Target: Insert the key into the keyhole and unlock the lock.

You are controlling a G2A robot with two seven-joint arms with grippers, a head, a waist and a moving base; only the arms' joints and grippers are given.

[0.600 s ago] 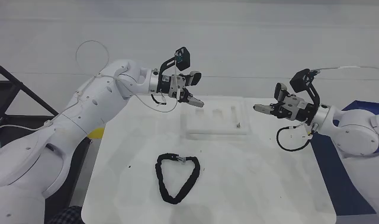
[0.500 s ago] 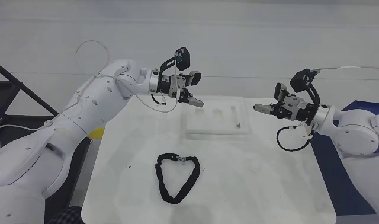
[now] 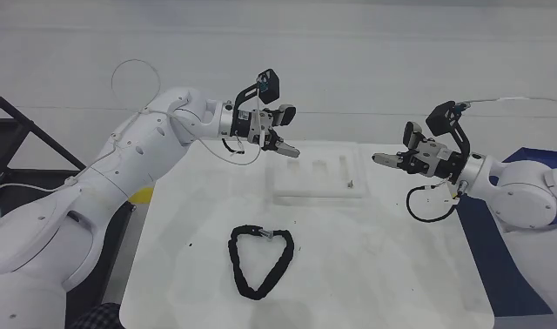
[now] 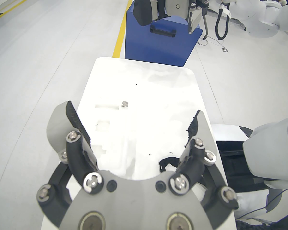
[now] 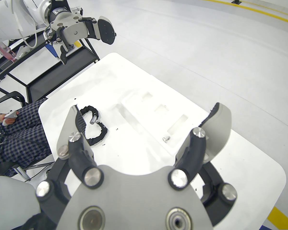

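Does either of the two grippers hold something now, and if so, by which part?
Nothing is held. The left gripper and the right gripper have their jaws open and empty; the key lies on the white tray.

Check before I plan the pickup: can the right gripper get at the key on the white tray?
Probably yes: the right gripper is open, near the end of the tray where the key lies bare, nothing over it or between them.
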